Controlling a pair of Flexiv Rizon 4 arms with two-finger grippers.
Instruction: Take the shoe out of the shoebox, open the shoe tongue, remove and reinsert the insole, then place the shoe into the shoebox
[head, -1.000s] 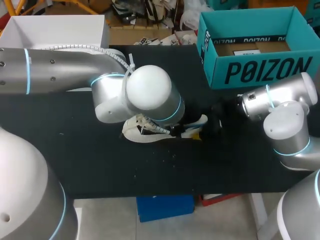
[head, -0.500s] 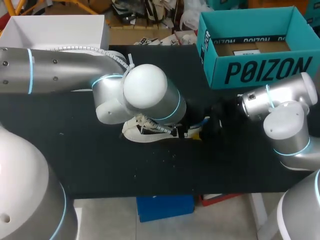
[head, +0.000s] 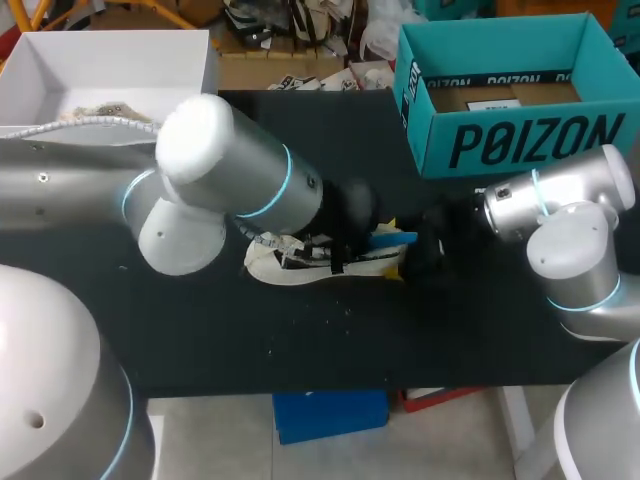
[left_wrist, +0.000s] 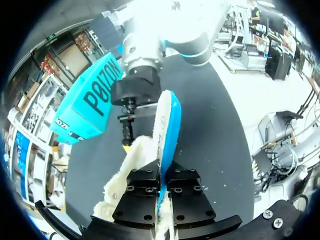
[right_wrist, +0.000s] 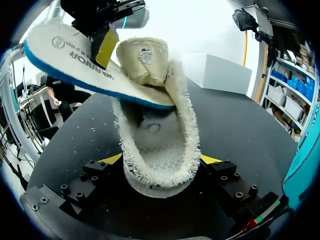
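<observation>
Now the insole (left_wrist: 167, 125) is partly out.
My left pincer (left_wrist: 162, 176) grips it, lifted; my right pincer (right_wrist: 161, 162) clamps the shoe (right_wrist: 160, 140). Pulling the insole fully out comes next.

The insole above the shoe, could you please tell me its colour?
The insole is off-white with a blue underlayer, clearest in the right wrist view.

Black table (head: 200, 335) under the right gripper (right_wrist: 161, 160), dotted with pale crumbs (head: 337, 310) near it. Well ahead of that gripper, at the table's far corner, a white open box (head: 110, 55) holding something pale and crumpled; cannot tell what.
</observation>
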